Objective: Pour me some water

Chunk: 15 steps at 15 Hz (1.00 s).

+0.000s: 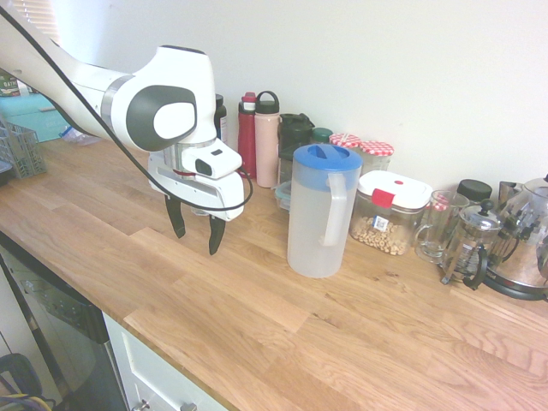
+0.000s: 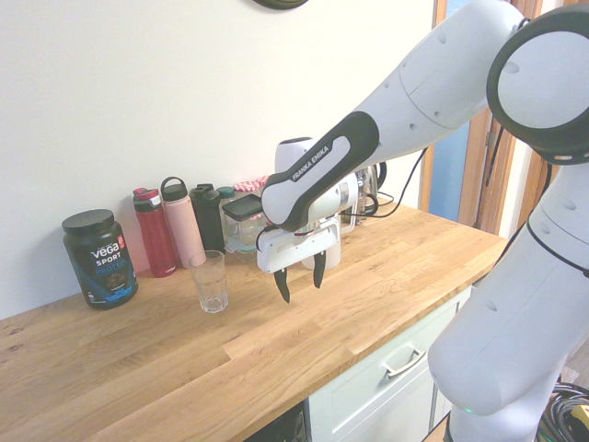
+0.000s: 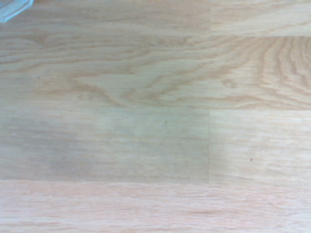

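White arm outstretched, wrist bent, end effector (image 1: 195,233) pointing straight down, dark fingers (image 2: 282,286) spread apart, empty.

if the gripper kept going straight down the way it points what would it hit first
Bare countertop. The open gripper points straight down, and the wrist view shows only wood below; the pitcher stands off to one side.

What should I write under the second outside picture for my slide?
Open gripper hangs above the wooden counter, beside an empty glass.
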Tool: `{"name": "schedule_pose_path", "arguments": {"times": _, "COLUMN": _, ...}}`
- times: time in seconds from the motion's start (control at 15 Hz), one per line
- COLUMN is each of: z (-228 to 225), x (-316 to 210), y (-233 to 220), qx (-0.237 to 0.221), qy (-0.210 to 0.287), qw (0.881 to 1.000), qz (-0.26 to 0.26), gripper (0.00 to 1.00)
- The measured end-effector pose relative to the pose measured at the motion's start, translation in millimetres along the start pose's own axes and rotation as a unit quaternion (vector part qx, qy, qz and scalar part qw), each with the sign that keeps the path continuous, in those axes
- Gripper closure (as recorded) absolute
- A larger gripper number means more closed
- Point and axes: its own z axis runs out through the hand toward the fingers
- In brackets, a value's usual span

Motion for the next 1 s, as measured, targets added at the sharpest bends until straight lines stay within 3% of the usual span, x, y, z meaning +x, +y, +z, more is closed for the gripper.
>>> {"name": "schedule_pose_path", "arguments": {"times": 0.27, "z": -11, "x": 3, "y": -1, "qx": -0.012, "qy": 0.007, "qw": 1.0, "qz": -0.014, "gripper": 0.0}}
{"name": "schedule_pose_path", "arguments": {"times": 0.53, "z": -96, "x": 3, "y": 5, "qx": -0.011, "qy": 0.017, "qw": 0.995, "qz": -0.093, "gripper": 0.0}}
{"name": "schedule_pose_path", "arguments": {"times": 0.8, "z": -195, "x": 17, "y": 57, "qx": -0.002, "qy": 0.038, "qw": 0.977, "qz": -0.209, "gripper": 0.0}}
{"name": "schedule_pose_path", "arguments": {"times": 1.0, "z": -236, "x": 55, "y": 98, "qx": 0.015, "qy": 0.05, "qw": 0.964, "qz": -0.263, "gripper": 0.0}}
